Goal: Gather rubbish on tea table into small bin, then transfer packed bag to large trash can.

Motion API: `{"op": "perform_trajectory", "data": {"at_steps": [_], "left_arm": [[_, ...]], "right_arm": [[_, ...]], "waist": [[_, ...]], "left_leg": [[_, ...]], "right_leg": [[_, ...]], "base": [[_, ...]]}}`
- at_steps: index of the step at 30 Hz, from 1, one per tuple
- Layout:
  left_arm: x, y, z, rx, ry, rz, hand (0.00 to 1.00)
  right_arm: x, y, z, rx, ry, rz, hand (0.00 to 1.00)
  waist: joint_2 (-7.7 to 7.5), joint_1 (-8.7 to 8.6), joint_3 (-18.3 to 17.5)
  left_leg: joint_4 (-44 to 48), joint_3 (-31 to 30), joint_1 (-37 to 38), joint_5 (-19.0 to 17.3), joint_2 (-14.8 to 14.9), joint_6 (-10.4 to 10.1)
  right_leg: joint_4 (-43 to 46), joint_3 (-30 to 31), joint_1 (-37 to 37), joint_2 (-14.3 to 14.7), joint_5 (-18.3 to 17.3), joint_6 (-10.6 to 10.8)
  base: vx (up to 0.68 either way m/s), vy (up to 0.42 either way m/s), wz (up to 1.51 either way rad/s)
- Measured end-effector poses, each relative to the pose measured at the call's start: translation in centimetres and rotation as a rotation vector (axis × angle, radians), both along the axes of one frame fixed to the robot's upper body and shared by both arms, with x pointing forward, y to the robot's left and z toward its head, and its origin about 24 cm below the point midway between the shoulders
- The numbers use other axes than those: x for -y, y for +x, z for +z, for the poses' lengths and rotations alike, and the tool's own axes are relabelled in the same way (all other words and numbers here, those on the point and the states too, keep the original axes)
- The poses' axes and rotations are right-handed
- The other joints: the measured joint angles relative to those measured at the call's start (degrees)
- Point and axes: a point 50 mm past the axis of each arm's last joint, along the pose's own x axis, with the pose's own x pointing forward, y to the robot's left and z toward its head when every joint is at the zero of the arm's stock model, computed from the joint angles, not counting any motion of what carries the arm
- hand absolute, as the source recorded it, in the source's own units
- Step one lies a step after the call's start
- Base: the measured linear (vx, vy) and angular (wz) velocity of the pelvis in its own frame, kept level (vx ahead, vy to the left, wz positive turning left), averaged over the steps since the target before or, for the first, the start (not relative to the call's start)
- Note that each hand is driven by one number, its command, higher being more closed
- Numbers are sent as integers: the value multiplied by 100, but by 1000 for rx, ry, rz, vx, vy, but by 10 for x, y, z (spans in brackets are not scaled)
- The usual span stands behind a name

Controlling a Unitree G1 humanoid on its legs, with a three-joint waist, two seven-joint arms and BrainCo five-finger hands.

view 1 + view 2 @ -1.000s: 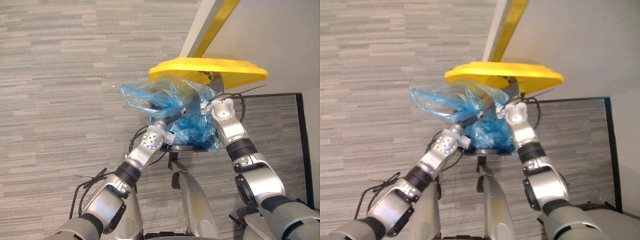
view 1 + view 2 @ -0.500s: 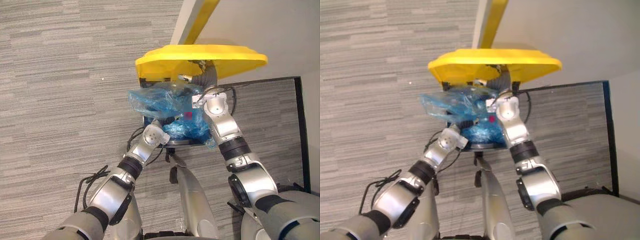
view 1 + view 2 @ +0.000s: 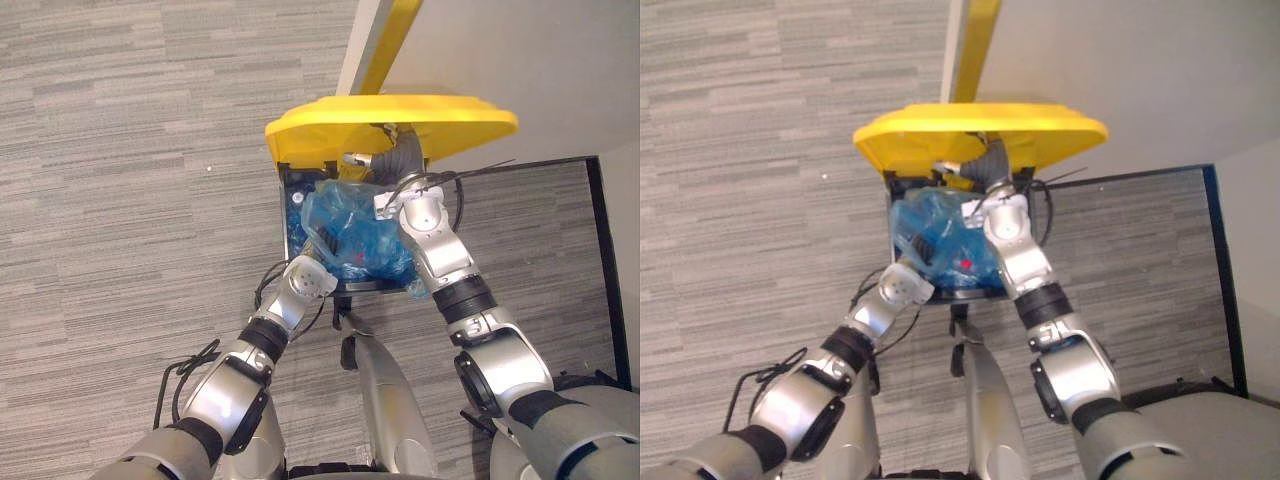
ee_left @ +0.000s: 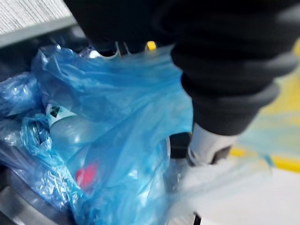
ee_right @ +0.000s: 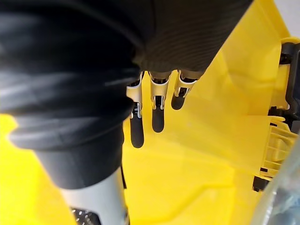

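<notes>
Crumpled blue bag (image 3: 360,235) lowered into can (image 3: 284,205), right robot hand (image 5: 158,112) flat under lid (image 3: 400,115), left robot hand (image 4: 229,79) unclear

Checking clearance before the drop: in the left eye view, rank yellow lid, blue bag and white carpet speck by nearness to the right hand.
1. yellow lid: the right hand rests against its underside.
2. blue bag: just beneath the hand.
3. white speck: far left on the carpet.

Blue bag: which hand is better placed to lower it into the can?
Left. The left hand is at the blue bag in the open can; the right hand, fingers straight, props the yellow lid.
</notes>
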Motion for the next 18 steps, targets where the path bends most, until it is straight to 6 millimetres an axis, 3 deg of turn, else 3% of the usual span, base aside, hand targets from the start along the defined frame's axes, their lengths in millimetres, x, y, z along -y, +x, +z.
{"op": "perform_trajectory", "data": {"at_steps": [2, 6, 8, 9, 11, 12, 14, 18], "left_arm": [[-4, -4, -3, 1, -16, 7, 0], [-35, -26, -29, -54, -124, 93, 0], [-68, -53, -63, -156, -173, 201, 0], [-74, -57, -69, -173, -181, 224, 0], [-107, -87, -99, -284, -209, 343, 0], [-113, -93, -104, -302, -210, 365, 0], [-138, -124, -130, -410, -221, 479, 0], [-159, -166, -168, -597, -216, 616, 0]], "right_arm": [[3, -2, -10, -27, -2, -7, 0], [15, -11, -55, -145, -43, -44, 0], [25, -22, -91, -253, -79, -62, 0], [27, -24, -96, -270, -90, -68, 0], [39, -39, -130, -384, -81, -98, 0], [42, -43, -137, -403, -81, -105, 0], [49, -59, -162, -481, -61, -137, 0], [42, -84, -196, -604, -39, -122, 0]], "waist": [[23, 41, -24], [143, 165, -99], [230, 192, -449], [240, 196, -459], [279, 225, -490], [281, 225, -491], [272, 239, -502], [271, 290, -510]], "left_leg": [[-48, -29, 59, 32, -28, 7], [-334, -107, 436, 133, -114, 70], [-489, -142, 522, 208, -184, 101], [-523, -142, 588, 241, -199, 79], [-587, -145, 976, 258, -221, 92], [-586, -149, 1041, 253, -229, 101], [-532, -140, 1238, 192, -336, 214], [-386, 25, 1480, 112, -453, 336]], "right_leg": [[-1, -15, 59, -21, -10, 0], [-11, -102, 384, -100, -108, 15], [6, -151, 419, -173, -171, 51], [7, -152, 476, -180, -171, 51], [17, -193, 856, -212, -232, 84], [19, -203, 924, -226, -246, 97], [106, -169, 1114, -339, -322, 203], [141, -34, 1310, -441, -297, 311]], "base": [[-36, -2, 14], [-11, -8, 20], [34, -5, 17], [57, 12, 13], [33, 32, 13], [-9, 56, 14], [-67, 85, 8], [-95, 80, -14]]}}
